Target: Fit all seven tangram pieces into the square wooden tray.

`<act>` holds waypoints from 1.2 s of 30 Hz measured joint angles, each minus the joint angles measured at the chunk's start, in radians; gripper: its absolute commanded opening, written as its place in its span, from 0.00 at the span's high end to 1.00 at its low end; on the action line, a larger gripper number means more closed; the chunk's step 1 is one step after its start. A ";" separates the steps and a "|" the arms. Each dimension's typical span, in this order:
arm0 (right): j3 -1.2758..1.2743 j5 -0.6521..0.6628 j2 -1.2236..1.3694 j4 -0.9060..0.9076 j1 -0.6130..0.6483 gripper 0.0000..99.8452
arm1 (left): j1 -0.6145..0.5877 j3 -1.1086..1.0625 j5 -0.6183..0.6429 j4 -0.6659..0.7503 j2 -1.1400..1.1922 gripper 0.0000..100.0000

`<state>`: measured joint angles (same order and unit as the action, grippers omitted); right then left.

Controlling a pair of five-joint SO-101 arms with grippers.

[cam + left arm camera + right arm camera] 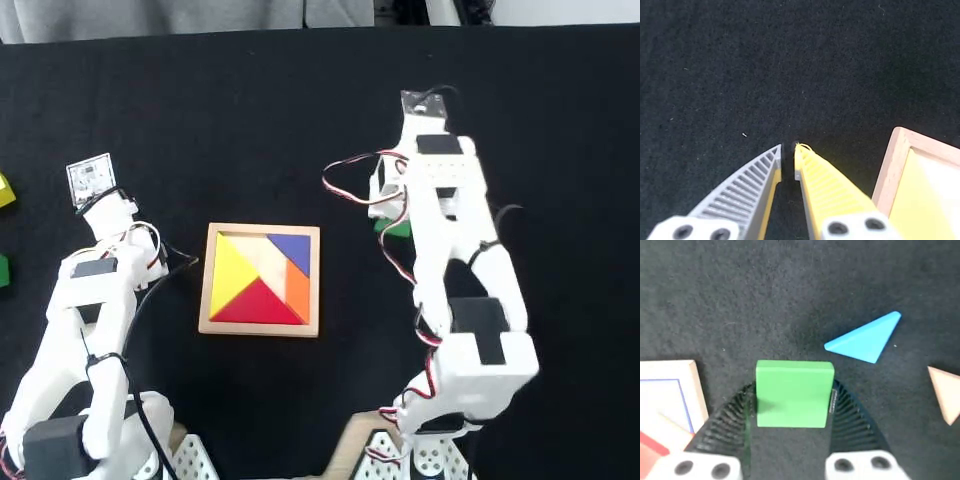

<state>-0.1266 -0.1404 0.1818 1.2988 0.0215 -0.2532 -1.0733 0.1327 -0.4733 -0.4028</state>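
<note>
right jaws clamped on the green square piece [794, 392], one ribbed finger [732, 415] against each side of it. can't tell if the square sits on the black tabletop [250, 120] or hangs just off it. in the high view it shows as a green patch [397, 228] beside the right arm [460, 260], right of the wooden tray [260, 327] and apart from it. a tray corner [695, 385] is near the square in the right wrist view.

beyond the square, loose on the cloth: a blue triangle [864, 340] and a tan triangle [944, 392], apart from each other.

left jaws together, nothing between them, grey finger [760, 175] and yellow finger [822, 180] meeting at the tips over bare cloth, just beside the tray's outer rim [890, 170].

in the tray: yellow triangle [232, 275] on the left, red triangle [260, 303] along the near edge, dark blue triangle [293, 247] in the far right corner, orange piece [297, 288] on the right side. a pale patch sits top middle, can't tell if piece or bare floor.

yellow block [5, 190] and green block [3, 270] at the far left edge.
</note>
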 measured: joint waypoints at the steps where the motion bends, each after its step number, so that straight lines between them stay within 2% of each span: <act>1: 0.017 0.018 -0.002 0.023 0.000 0.96 | 0.000 0.000 0.000 0.000 0.000 0.94; 8: 0.169 0.068 -0.003 0.204 0.000 0.96 | 0.000 -0.002 0.000 0.000 0.000 0.94; 21: 0.311 0.069 -0.003 0.361 0.000 0.96 | 0.000 -0.018 0.000 0.000 0.000 0.94; 27: 0.316 0.124 -0.003 0.371 0.000 0.96 | 0.000 -0.018 0.000 0.000 0.000 0.94; 36: 0.316 0.132 -0.003 0.374 -0.034 0.96 | 0.000 -0.018 0.000 0.000 0.000 0.94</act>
<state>0.1895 -0.0084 0.1788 1.6732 -0.0123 -0.2532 -1.0917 0.1327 -0.4733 -0.4028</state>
